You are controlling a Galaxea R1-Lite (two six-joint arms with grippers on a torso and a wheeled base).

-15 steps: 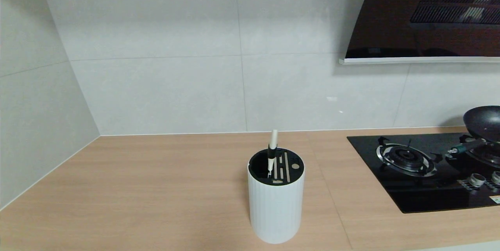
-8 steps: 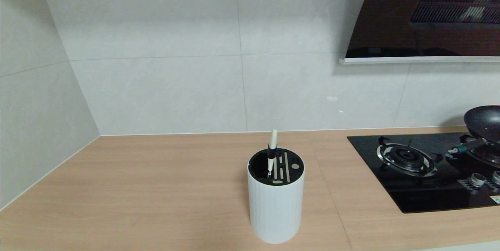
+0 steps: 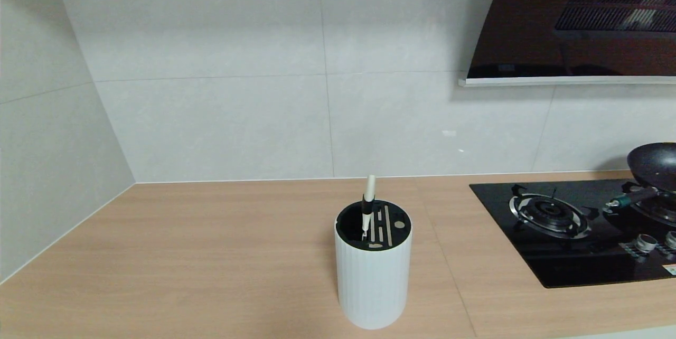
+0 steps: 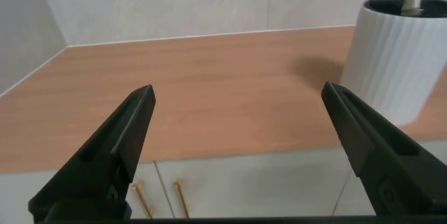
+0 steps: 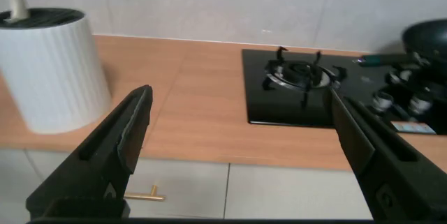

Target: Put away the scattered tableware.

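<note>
The left claw (image 4: pixel 237 91) has two matte black fingers (image 4: pixel 105 161), each a flat-sided wedge, broad at the base and narrowing to a blunt tip, with a bevelled inner face. The right claw (image 5: pixel 239 93) looks the same: smooth black wedges, with a pale grey sheen along the inner edges.

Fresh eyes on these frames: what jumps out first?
A white ribbed holder stands at the counter's front centre, one cream-handled utensil upright in it. To its right lies a black hob with a dark wok on its far-right burner. The left gripper and right gripper hang open off the counter's front edge.
</note>
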